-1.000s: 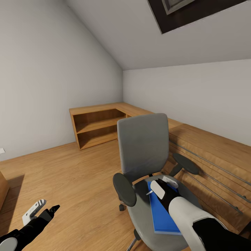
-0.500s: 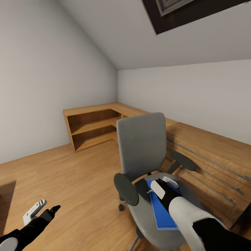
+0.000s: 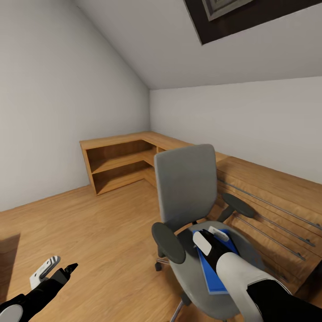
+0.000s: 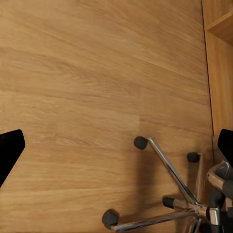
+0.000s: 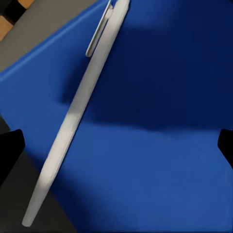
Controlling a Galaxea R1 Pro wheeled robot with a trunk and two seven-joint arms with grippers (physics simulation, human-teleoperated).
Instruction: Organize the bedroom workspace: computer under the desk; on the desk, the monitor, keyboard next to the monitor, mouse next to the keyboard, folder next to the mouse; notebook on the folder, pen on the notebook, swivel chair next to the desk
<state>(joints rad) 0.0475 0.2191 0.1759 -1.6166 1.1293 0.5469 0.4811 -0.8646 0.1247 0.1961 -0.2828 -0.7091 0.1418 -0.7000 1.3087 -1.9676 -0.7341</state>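
The grey swivel chair (image 3: pixel 185 183) stands in the middle of the bedroom, its chrome base (image 4: pixel 174 179) on the wood floor. On its seat lies the blue folder (image 3: pixel 213 273), and a slim white pen (image 5: pixel 80 121) rests slantwise on the folder (image 5: pixel 160 145). My right gripper (image 3: pixel 210 237) hovers just over the folder's far end, open, its dark fingertips (image 5: pixel 10 148) spread wide to either side of the pen. My left gripper (image 3: pixel 59 267) hangs low over the floor left of the chair, also open (image 4: pixel 116 148) with nothing between its fingers.
A low wooden shelf unit (image 3: pixel 118 163) wraps the back corner. A wooden drawer front with metal rails (image 3: pixel 277 210) runs along the right wall, close behind the chair. A dark-framed skylight (image 3: pixel 250 15) sits in the sloped ceiling. Open floor (image 3: pixel 98 232) lies to the left.
The head view has swung a little to the right. In the last half second the chair, with the folder on it, has slid slightly right under my right gripper. Both grippers stay open.
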